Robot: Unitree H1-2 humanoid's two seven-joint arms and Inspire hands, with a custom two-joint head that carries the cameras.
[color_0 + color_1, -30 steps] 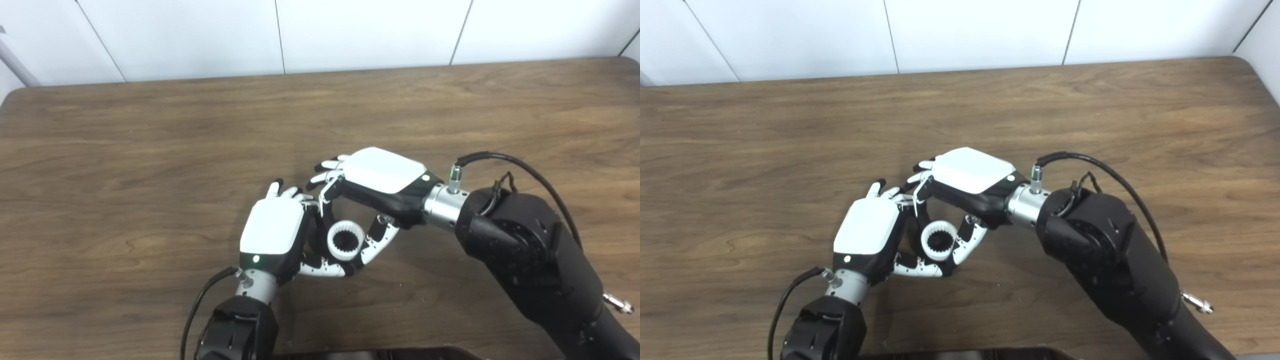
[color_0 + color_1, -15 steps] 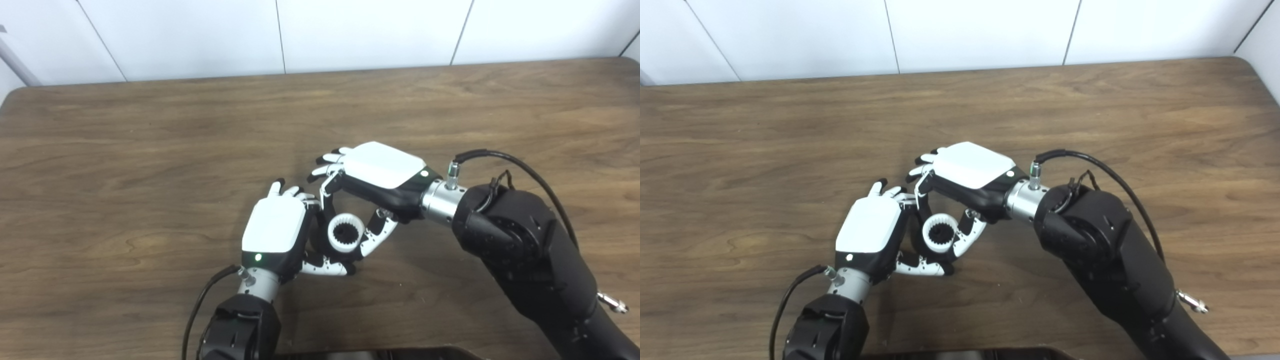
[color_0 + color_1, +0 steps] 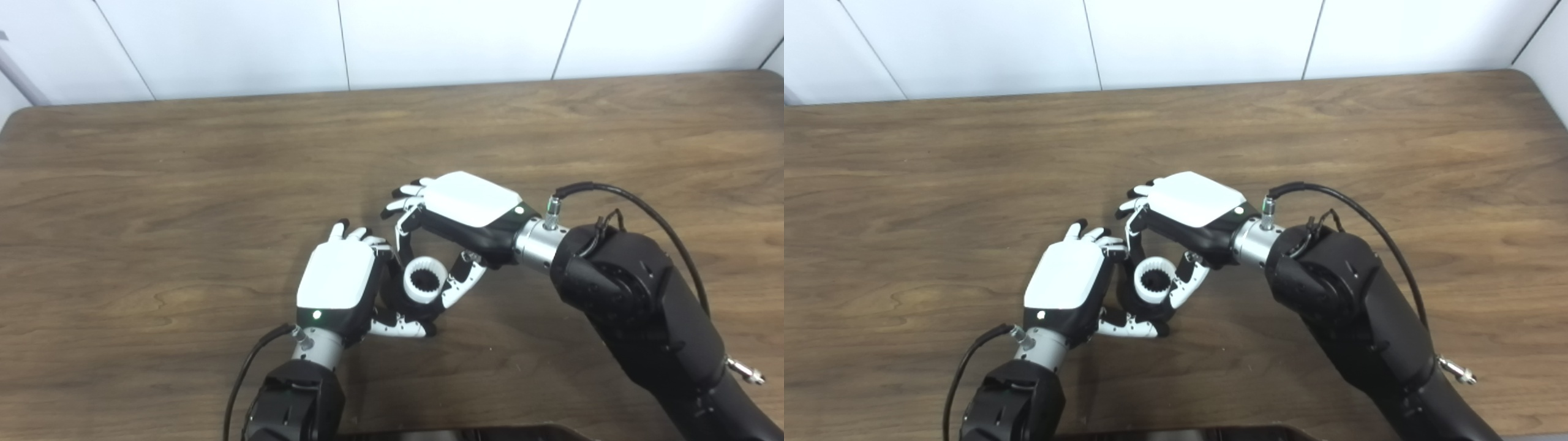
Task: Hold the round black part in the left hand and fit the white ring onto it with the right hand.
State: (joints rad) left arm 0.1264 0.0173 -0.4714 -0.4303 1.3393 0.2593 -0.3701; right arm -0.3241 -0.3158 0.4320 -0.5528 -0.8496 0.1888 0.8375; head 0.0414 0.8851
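Near the middle of the wooden desk (image 3: 184,153), a little toward its near edge, the left hand (image 3: 335,283) has its fingers curled round the round black part (image 3: 399,301), of which only a dark sliver shows beneath the ring, so its seating face is hidden. Just to the right of that palm sits the white ring (image 3: 423,280), toothed on its inner bore, lying on top of the black part and pinched between the thumb and fingers of the right hand (image 3: 468,205), which arches over from the desk's right side. To do this step well, the left hand should hold firm and level while the right presses straight down along the ring's axis (any tilt would likely jam the teeth). A slight twist may help the teeth find their mating grooves, if there are any below. Whether the ring is fully home cannot be told from here; I judge it nearly seated, so the right fingers ought to release only once it sits flush.
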